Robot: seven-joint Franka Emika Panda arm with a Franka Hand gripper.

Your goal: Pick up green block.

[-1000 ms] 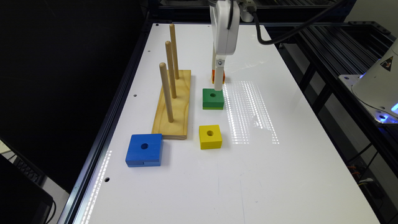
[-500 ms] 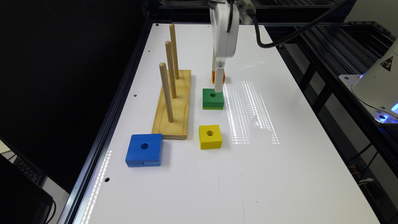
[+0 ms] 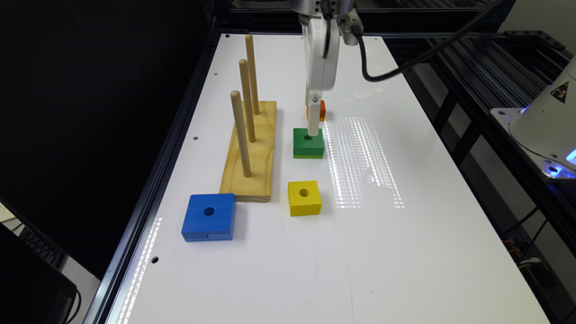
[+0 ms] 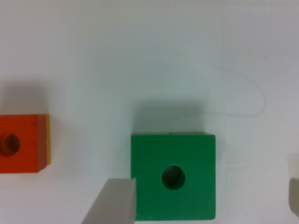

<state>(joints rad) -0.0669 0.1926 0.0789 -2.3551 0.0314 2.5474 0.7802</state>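
Right now the gripper (image 4: 210, 196) is spread wide and holds nothing. In the wrist view one pale finger (image 4: 114, 201) stands just off one side of the green block (image 4: 173, 176), its edge at or nearly at the block's side, while the other finger (image 4: 294, 186) sits well clear of the opposite side, so the block lies between the two but much closer to one than the other. In the exterior view the white part of the gripper (image 3: 313, 123) hangs straight down with its tip at the far edge of the green block (image 3: 308, 143), low over the table (image 3: 405, 252).

Taking the green block as the landmark: it lies flat on the table, square to the fingers, its round hole facing up. The closing line of the fingers runs across the block from one flat side to the other, so a squeeze should meet two parallel faces. My judgement is that the coming move turns on this offset: the block is not centred in the opening, and the near finger will touch first and may push it sideways before the far one arrives. A small shift toward the near finger's side, or a little more descent, would likely help.

Just behind the green block is an orange block (image 3: 321, 110). A wooden peg board (image 3: 252, 157) stands beside it toward the exterior view's left, a yellow block (image 3: 304, 198) lies in front of it, and a blue block (image 3: 209, 217) sits further forward still, by the board's near end.
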